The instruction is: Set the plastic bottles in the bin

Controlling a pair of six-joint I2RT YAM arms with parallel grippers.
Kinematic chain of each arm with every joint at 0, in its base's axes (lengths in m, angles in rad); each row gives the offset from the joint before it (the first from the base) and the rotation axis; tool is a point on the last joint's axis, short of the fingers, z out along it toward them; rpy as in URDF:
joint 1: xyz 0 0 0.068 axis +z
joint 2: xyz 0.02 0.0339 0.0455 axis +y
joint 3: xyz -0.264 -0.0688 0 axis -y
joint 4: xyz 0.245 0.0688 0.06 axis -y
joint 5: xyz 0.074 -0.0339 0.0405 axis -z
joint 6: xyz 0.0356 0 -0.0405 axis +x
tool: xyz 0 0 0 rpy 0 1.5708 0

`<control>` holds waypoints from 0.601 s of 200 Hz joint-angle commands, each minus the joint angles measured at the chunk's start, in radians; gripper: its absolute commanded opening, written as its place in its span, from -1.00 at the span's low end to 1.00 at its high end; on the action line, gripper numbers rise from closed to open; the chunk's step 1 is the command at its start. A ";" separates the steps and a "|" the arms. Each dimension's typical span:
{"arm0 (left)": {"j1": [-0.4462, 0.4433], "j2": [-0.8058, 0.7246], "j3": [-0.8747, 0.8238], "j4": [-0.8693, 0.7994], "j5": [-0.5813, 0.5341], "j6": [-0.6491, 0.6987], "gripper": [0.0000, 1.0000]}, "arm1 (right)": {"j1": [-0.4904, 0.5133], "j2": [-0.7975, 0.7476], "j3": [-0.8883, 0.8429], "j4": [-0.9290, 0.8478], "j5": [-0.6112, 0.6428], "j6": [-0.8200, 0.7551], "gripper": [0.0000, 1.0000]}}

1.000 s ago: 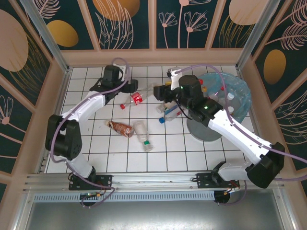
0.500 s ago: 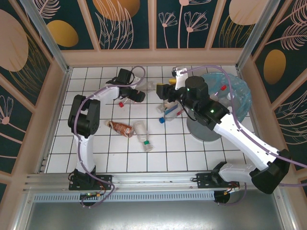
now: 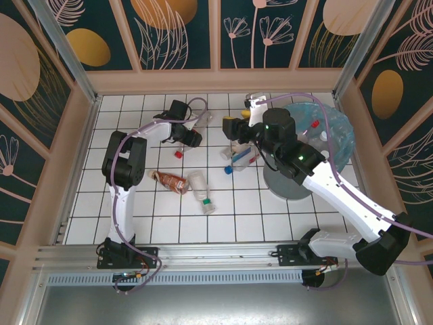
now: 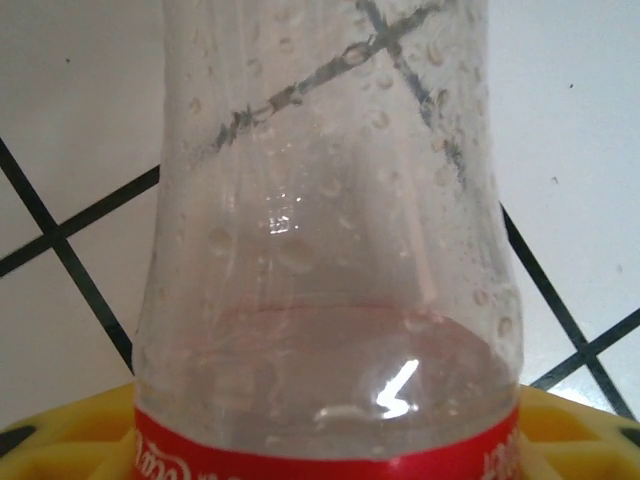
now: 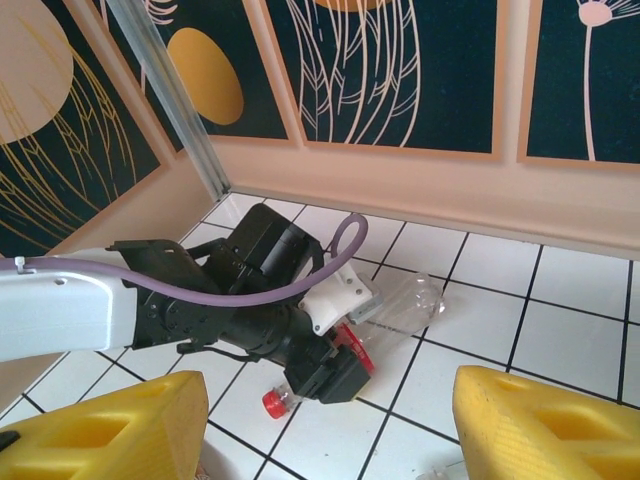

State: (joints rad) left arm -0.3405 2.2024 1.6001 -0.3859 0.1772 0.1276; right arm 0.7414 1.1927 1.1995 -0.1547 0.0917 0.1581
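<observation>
You're partway through: a few bottles (image 3: 315, 126) lie inside the bin (image 3: 344, 147) at the right of the desk (image 3: 135, 218), seen through its blue liner, but several more are out on the tiles. Your left hand (image 3: 189, 137) is pinching a clear red-labelled bottle (image 4: 330, 250) that lies at the far side of the desk, not yet lifted as far as I can judge, while your right hand (image 5: 325, 425) hangs spread and empty nearby. After that one you have the brown bottle (image 3: 169, 180), the clear bottle (image 3: 201, 190) touching it, and the small cluster (image 3: 238, 157) near the bin's foot.
</observation>
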 commanded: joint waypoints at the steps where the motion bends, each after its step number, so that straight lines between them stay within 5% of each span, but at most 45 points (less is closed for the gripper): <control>1: -0.002 -0.041 0.014 0.004 -0.018 -0.004 0.06 | 0.001 -0.026 0.009 0.006 0.045 -0.021 0.33; 51: -0.005 -0.366 -0.165 0.202 0.029 -0.072 0.03 | -0.022 -0.032 0.080 -0.049 0.026 -0.007 0.37; 85: -0.073 -0.717 -0.354 0.386 0.062 -0.026 0.03 | -0.098 -0.030 0.154 -0.054 -0.160 0.059 0.49; 120: -0.177 -0.914 -0.430 0.434 0.125 0.072 0.06 | -0.107 -0.015 0.187 0.053 -0.324 0.074 0.71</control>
State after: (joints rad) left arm -0.4679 1.3457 1.2343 -0.0235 0.2195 0.1280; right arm 0.6338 1.1824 1.3407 -0.1864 -0.0708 0.2020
